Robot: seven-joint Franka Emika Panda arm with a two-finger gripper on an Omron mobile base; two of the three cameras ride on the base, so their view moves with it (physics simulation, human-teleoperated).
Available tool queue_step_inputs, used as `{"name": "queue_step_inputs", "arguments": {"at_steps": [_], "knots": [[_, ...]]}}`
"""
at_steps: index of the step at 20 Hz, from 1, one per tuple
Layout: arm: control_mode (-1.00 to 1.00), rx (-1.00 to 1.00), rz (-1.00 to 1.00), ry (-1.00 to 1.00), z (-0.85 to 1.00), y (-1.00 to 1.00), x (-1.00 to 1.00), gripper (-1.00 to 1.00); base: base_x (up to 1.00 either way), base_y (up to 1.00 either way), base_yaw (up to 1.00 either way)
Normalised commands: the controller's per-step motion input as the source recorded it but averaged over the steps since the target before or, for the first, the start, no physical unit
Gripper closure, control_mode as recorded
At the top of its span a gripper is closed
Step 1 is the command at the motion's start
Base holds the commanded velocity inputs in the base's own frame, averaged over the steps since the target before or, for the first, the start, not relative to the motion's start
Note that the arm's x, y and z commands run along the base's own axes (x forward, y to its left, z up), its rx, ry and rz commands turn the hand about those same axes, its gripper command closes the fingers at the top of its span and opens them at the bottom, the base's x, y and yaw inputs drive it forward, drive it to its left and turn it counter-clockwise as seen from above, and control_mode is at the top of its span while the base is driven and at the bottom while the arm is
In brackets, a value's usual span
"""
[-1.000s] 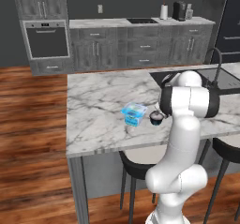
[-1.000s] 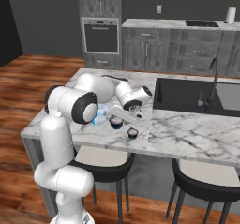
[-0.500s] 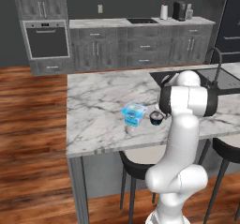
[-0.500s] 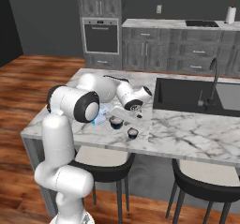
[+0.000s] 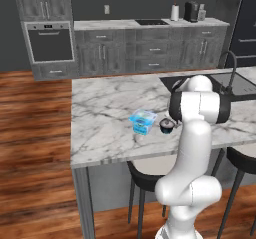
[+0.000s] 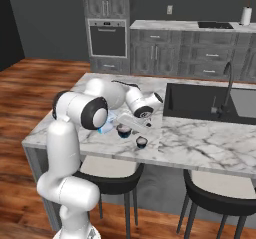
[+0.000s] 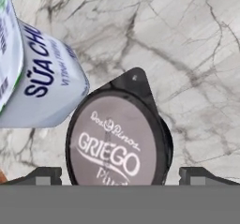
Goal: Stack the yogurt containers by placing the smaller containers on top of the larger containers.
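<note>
Here, on the marble island point(image 5: 100, 113), my gripper point(image 7: 120, 174) hangs jaws spread wide over the wider dark cup point(image 7: 117, 141) — nothing held. The light-blue tub point(image 7: 37, 87) sits just beside it; the tinier cup point(image 6: 142, 142) stands nearer the counter's edge.

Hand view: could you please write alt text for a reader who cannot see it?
A dark round cup with a grey "GRIEGO" lid sits on a marble counter, between the open gripper's fingertips. A pale blue tub stands beside it, at upper left.
</note>
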Motion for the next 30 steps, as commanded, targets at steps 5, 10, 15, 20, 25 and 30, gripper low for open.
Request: {"name": "queue_step_inputs", "arguments": {"at_steps": [5,10,15,20,25,30], "knots": [[-1.0,0.03,0.0,0.01,-0.04,0.0,0.02,-1.0,0.0,0.0,0.0],[-1.0,0.0,0.0,0.0,-0.11,0.0,0.0,-1.0,0.0,0.0,0.0],[-1.0,0.0,0.0,0.0,-0.15,0.0,0.0,-1.0,0.0,0.0,0.0],[-1.0,0.0,0.0,0.0,-0.14,0.0,0.02,-1.0,0.0,0.0,0.0],[-1.0,0.0,0.0,0.0,-0.13,0.0,0.04,-1.0,0.0,0.0,0.0],[-1.0,0.0,0.0,0.0,-0.06,0.14,0.01,1.0,0.0,0.0,0.0]]}}
